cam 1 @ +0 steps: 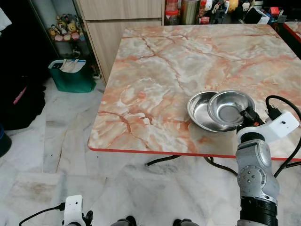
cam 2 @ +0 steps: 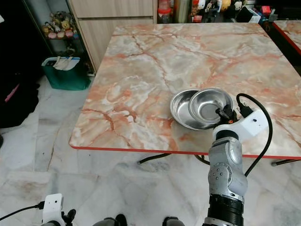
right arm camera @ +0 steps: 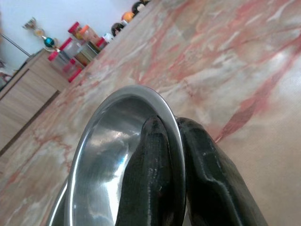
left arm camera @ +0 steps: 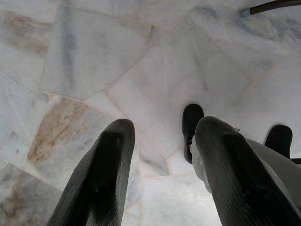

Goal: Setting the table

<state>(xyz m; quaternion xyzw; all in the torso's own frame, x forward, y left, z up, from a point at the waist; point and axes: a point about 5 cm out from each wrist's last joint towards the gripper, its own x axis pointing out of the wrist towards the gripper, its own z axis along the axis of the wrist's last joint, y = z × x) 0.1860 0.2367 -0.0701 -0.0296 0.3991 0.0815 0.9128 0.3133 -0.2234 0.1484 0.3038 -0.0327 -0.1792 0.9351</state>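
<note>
No legible text, labels or numbers anywhere.

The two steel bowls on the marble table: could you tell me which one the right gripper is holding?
The upper bowl, tilted and held partly over the lower bowl to its left. The right gripper pinches its rim.

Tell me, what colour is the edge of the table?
The table has a thin red edge under its pink-orange marble pattern, clearest in the left eye view.

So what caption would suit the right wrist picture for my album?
Right end effector pinching the rim of a steel bowl above the marble-patterned table.
</note>
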